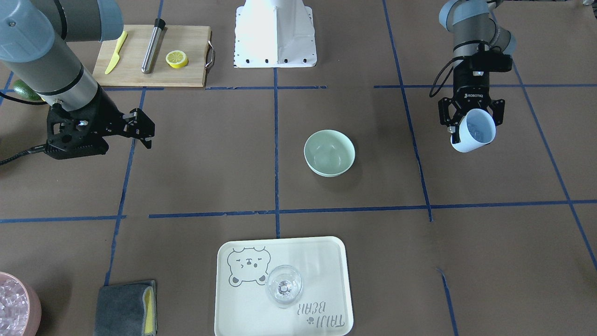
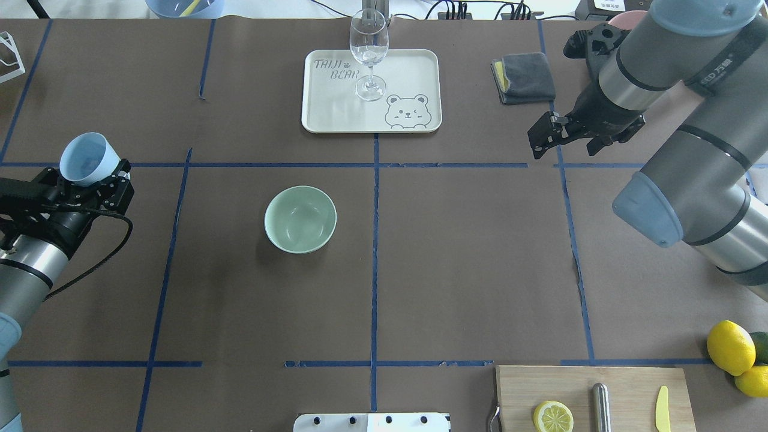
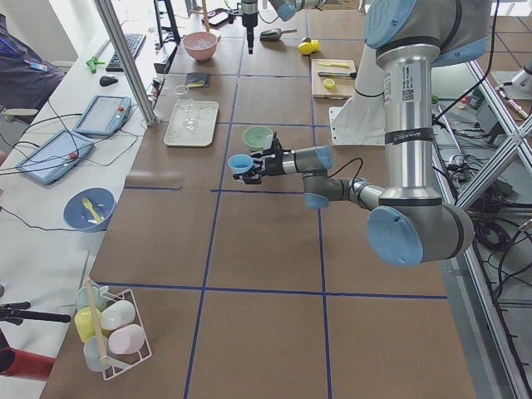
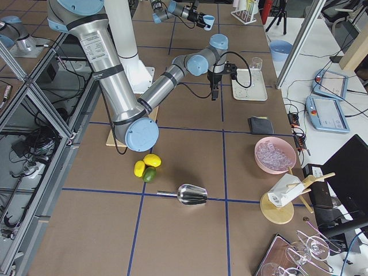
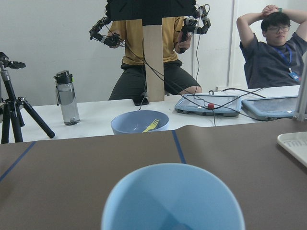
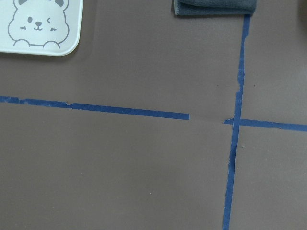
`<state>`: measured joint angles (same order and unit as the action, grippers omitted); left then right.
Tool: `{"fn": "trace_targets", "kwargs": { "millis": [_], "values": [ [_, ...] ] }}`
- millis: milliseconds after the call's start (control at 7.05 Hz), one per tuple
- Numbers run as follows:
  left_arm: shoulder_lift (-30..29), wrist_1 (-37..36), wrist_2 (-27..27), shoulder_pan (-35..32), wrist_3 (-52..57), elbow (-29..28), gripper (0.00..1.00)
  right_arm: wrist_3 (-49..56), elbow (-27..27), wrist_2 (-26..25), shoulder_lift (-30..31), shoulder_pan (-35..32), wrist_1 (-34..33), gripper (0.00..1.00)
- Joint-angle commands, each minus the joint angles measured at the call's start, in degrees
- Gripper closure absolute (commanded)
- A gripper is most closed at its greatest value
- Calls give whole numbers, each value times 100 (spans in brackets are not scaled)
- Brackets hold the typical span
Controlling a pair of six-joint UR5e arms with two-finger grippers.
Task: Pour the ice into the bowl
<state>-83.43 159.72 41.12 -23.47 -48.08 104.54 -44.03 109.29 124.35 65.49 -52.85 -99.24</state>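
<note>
The pale mint-green bowl (image 1: 329, 152) stands empty near the table's middle; it also shows in the overhead view (image 2: 300, 219). My left gripper (image 1: 471, 125) is shut on a light blue cup (image 1: 473, 132), held roughly upright above the table, well off to the side of the bowl. The cup shows in the overhead view (image 2: 89, 158) and fills the bottom of the left wrist view (image 5: 172, 199). Faint glassy ice (image 1: 478, 129) seems to lie inside it, but I cannot make it out clearly. My right gripper (image 1: 140, 127) hangs open and empty over bare table.
A cream bear tray (image 1: 326, 261) holds a wine glass (image 1: 283, 285). A grey cloth (image 1: 125, 308) and a pink tub of ice (image 1: 16, 305) sit near it. A cutting board (image 1: 140, 70) carries a lemon half, a steel bar and a yellow knife.
</note>
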Motion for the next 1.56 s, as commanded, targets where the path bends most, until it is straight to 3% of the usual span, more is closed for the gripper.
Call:
{"fn": "trace_targets", "kwargs": {
  "millis": [0,284,567,709,851,1277,1418],
  "values": [
    [-635,-72,-7,18,519,-2,100,0,-5,-7,16,-6,1,0],
    [-814,-160,-16,62,545,-108,100,0,-5,-33,42,-15,10,0],
    [-1506,-1219,-34,79,554,-153,100,70,-5,-77,304,-93,53,0],
    [-1605,-1607,-269,149,711,-109,100,88,-5,-77,393,-198,62,0],
    [-1711,-1706,-489,228,1669,-100,100,218,-5,-77,498,-269,62,0],
    [-1790,-1917,-1164,807,2510,-135,100,202,4,-86,587,-278,62,0],
    [-1982,-2336,-1342,983,2566,-161,100,202,4,-86,648,-278,123,0]
  ]
}}
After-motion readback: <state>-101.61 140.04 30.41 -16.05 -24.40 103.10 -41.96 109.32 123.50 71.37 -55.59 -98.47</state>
